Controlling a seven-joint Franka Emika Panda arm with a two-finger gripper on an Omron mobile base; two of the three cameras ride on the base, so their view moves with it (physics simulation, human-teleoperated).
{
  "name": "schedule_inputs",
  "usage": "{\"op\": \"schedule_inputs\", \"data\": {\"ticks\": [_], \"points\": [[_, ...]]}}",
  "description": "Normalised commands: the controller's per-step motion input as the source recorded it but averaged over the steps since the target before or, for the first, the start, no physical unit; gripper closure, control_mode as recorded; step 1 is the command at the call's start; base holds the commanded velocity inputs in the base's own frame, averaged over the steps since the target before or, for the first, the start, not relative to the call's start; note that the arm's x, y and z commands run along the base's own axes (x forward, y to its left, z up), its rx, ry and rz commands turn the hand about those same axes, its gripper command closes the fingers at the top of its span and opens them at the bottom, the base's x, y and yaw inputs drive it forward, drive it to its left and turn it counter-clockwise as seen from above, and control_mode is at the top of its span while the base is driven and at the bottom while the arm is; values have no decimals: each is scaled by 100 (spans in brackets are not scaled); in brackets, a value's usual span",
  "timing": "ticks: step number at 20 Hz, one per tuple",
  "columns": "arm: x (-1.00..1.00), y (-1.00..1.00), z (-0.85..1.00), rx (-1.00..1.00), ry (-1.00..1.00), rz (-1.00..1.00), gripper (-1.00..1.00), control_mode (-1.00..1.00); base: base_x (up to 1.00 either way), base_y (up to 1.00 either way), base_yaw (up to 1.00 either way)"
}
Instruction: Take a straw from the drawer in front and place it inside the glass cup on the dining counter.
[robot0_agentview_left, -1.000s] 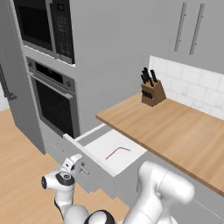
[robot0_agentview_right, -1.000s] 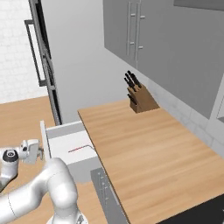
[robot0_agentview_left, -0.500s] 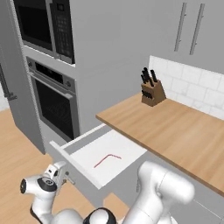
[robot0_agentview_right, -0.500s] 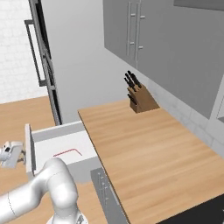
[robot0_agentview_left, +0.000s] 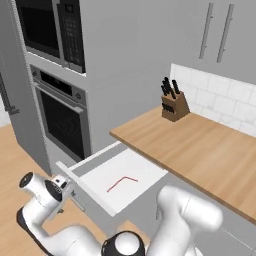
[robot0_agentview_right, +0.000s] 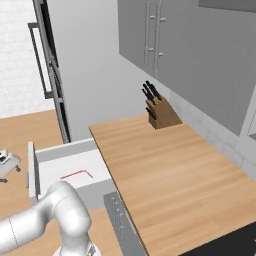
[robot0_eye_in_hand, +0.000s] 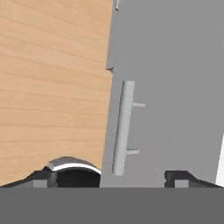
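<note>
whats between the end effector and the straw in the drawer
The drawer's front panel stands between the open end effector and the straw on the white drawer floor, seen in the left base view.

red straw (robot0_agentview_left: 121, 182), white (perhaps greyish) drawer (robot0_agentview_left: 142, 165)

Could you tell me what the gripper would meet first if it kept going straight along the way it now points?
Most likely the drawer's flat grey front, at its bar handle, which lies dead ahead between the open fingers of the gripper. How far off it is cannot be judged.
</note>
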Motion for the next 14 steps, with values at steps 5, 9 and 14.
{"op": "schedule_inputs", "data": {"ticks": [5,9,14], "points": [[-49,-83,100,30,0,-4,-100,-100,0,0,0],[13,-100,84,28,2,-8,-100,-100,0,0,0],[65,-90,21,17,10,-6,-100,-100,0,0,0]]}}
